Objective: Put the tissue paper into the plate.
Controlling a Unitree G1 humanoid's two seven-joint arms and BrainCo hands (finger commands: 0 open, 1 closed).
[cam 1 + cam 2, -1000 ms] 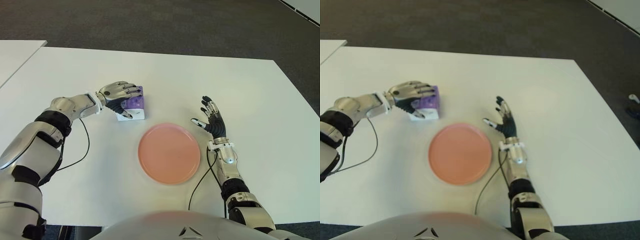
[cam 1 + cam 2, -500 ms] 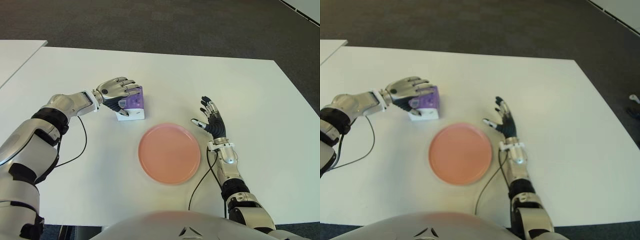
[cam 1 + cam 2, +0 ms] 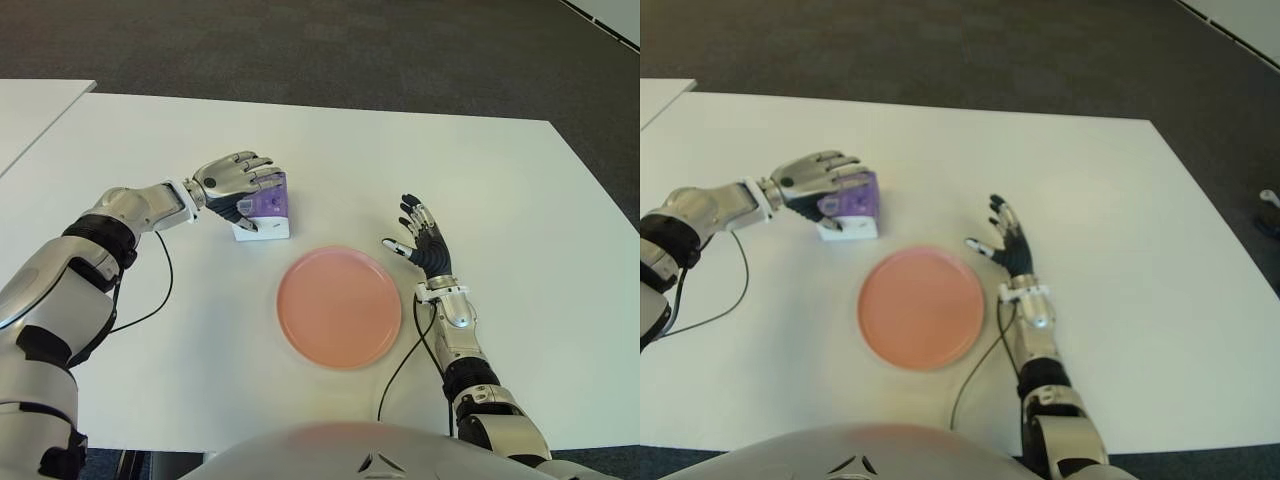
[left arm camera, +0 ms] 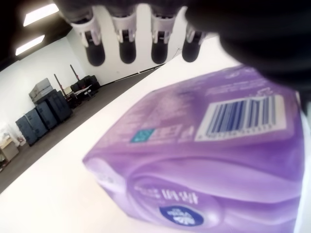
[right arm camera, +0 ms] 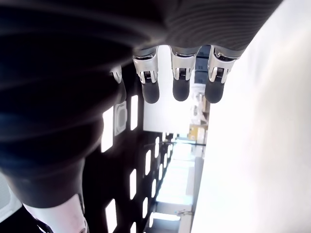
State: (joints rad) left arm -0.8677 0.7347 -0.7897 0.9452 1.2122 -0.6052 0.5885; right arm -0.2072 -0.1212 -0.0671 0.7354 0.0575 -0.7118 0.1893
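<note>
I've got the left hand [image 3: 236,180] left of centre in the eye views, draped over the tissue pack [image 3: 266,207]. Fingers [image 3: 258,170] arch across its top, thumb comes down the near-left face. Whether the pads actually press the wrap I can't tell from the head camera; the hand hides most of the pack's left side. Left wrist view shows four fingertips [image 4: 127,51] extended above the purple pack [image 4: 209,160] with a gap of background between them and the wrap, so I read the hand as loosely curved over it, not clamped. A dark blur covers that picture's upper right, probably the thumb or palm, can't make out if it touches. Barcode and a round logo are readable, other print isn't.

Pack sits on the white table [image 3: 150,350], just up-left of the pink plate [image 3: 339,307], apart from its rim. Plate holds nothing.

Right hand [image 3: 425,245] shows right of the plate, close to its rim, fingers spread and pointing toward the frame top, nothing in it. Contact with the table unclear. Right wrist view: four straight fingertips [image 5: 181,80], most of the picture blocked by the dark palm.

Lower edge of the eye views is cut by the robot's torso.
</note>
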